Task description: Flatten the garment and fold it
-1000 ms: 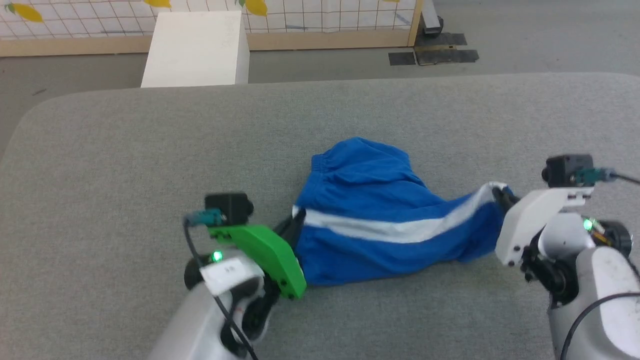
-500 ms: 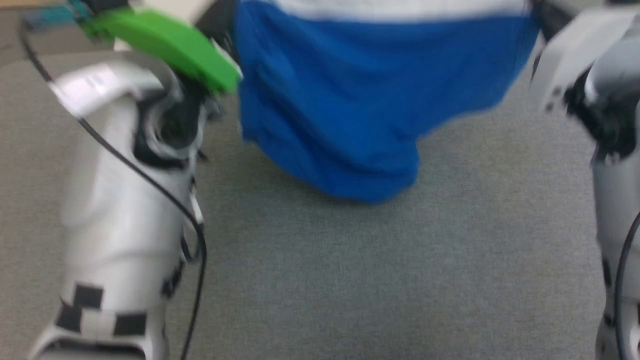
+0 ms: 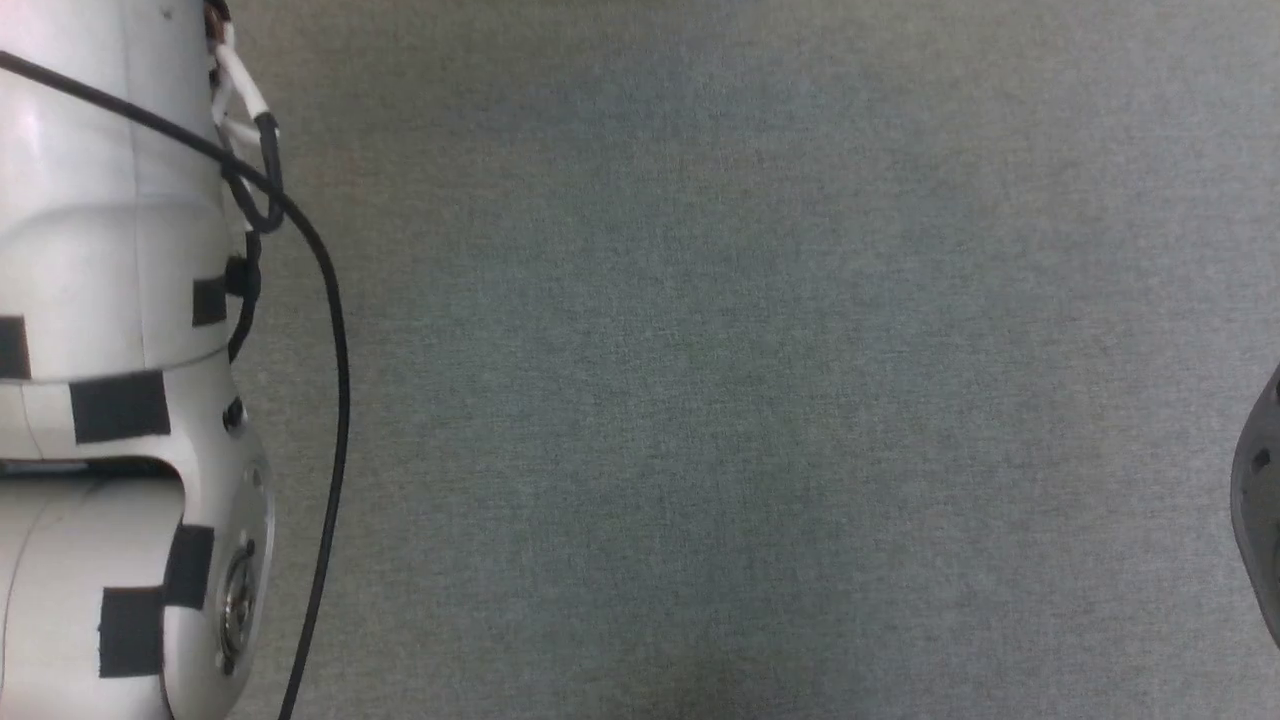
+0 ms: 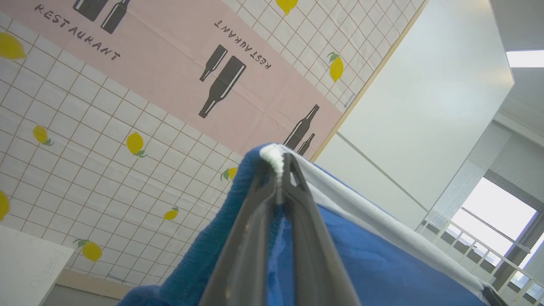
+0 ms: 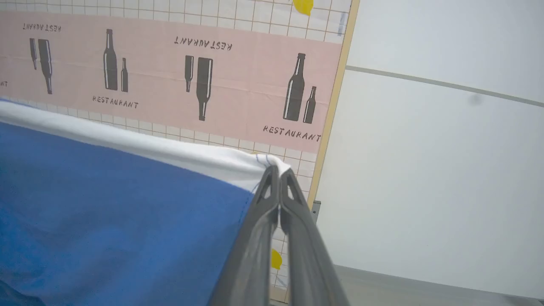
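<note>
Left arm (image 3: pixel 100 250) was a glossy white rounded shell bearing black rectangular patches (image 3: pixel 118 408) and a round metal fitting (image 3: pixel 238 598), black cable (image 3: pixel 338 340) looped alongside; left pincer (image 4: pixel 281 170) and right pincer (image 5: pixel 279 174) each had two long, tapering dark grey fingers.

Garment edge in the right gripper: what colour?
White, on the blue garment; right wrist view.

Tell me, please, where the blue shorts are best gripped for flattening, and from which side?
The two ends of the white side stripe, one per gripper, pinched edge-on from outside. The left gripper and right gripper are shut on those ends, and the shorts hang between them as a smooth sheet, so this hold likely suits laying them flat.
</note>
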Available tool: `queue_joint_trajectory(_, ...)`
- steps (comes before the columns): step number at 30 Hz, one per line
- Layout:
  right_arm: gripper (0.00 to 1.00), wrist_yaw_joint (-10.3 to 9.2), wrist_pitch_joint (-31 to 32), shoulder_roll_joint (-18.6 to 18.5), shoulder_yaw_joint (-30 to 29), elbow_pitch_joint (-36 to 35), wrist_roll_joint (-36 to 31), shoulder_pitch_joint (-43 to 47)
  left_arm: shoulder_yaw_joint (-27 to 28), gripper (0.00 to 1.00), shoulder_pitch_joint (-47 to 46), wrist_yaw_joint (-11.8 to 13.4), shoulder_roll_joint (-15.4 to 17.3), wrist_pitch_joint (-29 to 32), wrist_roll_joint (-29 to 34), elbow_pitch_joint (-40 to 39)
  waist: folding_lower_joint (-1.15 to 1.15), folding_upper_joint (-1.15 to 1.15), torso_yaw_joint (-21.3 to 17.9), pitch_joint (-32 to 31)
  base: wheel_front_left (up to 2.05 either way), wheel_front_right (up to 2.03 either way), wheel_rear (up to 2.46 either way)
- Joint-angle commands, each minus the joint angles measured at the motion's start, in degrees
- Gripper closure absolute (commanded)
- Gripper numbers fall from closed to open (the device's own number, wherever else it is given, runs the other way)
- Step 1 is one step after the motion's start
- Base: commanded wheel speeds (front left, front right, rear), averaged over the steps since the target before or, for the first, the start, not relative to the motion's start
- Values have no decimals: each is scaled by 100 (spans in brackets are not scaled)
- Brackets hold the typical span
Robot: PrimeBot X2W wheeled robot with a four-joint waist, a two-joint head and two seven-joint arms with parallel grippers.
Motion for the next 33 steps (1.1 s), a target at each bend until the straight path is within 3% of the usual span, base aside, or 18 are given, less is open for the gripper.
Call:
queue_joint_trajectory(1,100,-11,-132,-21,12,81,-59,-75,41,100,-87,-98,15,-91,-60,79,-1,0,-50,195,0,0,0)
queue_joint_trajectory(8,100,-11,-438,-90,289,382,77,452,-406,100,529,-442,133,-201,202,402,-1,0,-9,98,0,0,0)
queue_joint_trajectory(17,100,-11,-118,-296,641,195,797,2630,-1183,100,2648,-483,261,165,559,568,-1,0,78,-510,0,0,0)
queue_joint_trajectory(25,100,-11,726,-650,712,-722,1332,5045,-1636,100,4701,-239,455,678,627,-19,-1,0,187,-1200,0,0,0)
queue_joint_trajectory(33,100,-11,1735,-644,440,-1890,1452,7083,-1936,100,6579,54,690,1448,359,-970,-1,0,282,-1821,0,0,0)
